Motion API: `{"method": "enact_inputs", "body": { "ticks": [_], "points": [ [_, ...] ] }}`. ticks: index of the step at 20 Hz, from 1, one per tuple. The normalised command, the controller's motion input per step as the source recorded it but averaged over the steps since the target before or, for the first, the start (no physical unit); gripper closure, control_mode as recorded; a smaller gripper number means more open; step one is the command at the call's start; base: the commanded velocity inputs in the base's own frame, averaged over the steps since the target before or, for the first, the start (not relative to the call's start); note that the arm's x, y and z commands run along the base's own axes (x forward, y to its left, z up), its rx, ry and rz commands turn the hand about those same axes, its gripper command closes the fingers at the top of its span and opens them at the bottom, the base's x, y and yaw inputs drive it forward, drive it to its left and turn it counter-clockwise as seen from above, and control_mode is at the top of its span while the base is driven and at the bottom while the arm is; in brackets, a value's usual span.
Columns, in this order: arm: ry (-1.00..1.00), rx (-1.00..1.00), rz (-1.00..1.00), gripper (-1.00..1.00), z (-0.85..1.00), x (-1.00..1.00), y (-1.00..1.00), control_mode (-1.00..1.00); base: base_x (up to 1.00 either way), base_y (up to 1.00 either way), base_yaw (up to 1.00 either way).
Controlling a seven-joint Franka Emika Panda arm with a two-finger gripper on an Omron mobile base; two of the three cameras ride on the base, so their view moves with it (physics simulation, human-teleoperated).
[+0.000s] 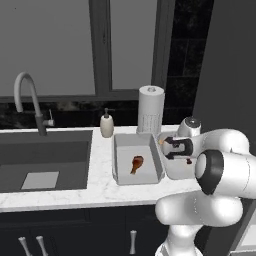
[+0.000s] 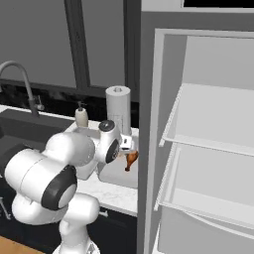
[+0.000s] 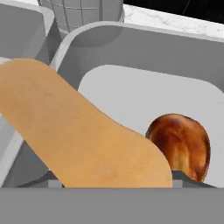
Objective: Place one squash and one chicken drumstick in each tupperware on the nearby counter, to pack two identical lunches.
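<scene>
My gripper [image 1: 168, 146] hangs low over the right tupperware [image 1: 173, 173], shut on the pale tan squash [image 3: 78, 131], which lies across the hand view between the fingertips. A sliver of that squash [image 1: 161, 142] pokes out beside the hand. Under it, a glossy brown chicken drumstick [image 3: 180, 146] rests on the right tupperware's floor [image 3: 144, 87], and this drumstick [image 2: 130, 158] also shows just below the gripper [image 2: 128, 145]. The left tupperware [image 1: 118, 150] holds the other drumstick [image 1: 137, 164] alone. Both tubs stand on the white counter [image 1: 100, 192].
A paper towel roll [image 1: 150, 109] stands right behind the tubs, with a soap dispenser [image 1: 106, 125] to its left. The dark sink [image 1: 45, 160] and its faucet [image 1: 27, 100] lie further left. A tall open cabinet with shelves [image 2: 208, 149] borders the counter on the right.
</scene>
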Motion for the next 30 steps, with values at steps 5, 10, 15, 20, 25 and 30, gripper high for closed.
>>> {"method": "enact_inputs", "body": {
  "ticks": [5, 10, 15, 20, 25, 30],
  "points": [
    [0.16, 0.05, -0.18, -1.0, 0.81, -0.22, -0.09, -1.0, 0.0, 0.0, 0.0],
    [0.11, 0.03, -0.23, -1.0, 1.0, -0.68, -0.04, -1.0, 0.0, 0.0, 0.0],
    [0.02, 0.01, -0.21, -1.0, 0.88, -0.99, 0.0, -1.0, 0.0, 0.0, 0.0],
    [-0.05, 0.0, -0.07, -1.0, 0.21, -1.0, 0.23, -1.0, 0.0, 0.0, 0.0],
    [-0.06, 0.0, 0.0, -1.0, 0.0, -0.4, 0.29, 1.0, -0.6, 0.27, 0.0],
    [0.0, 0.0, 0.0, -1.0, 0.0, 0.0, 0.0, 1.0, -1.0, -0.27, -0.02]
  ]
}}
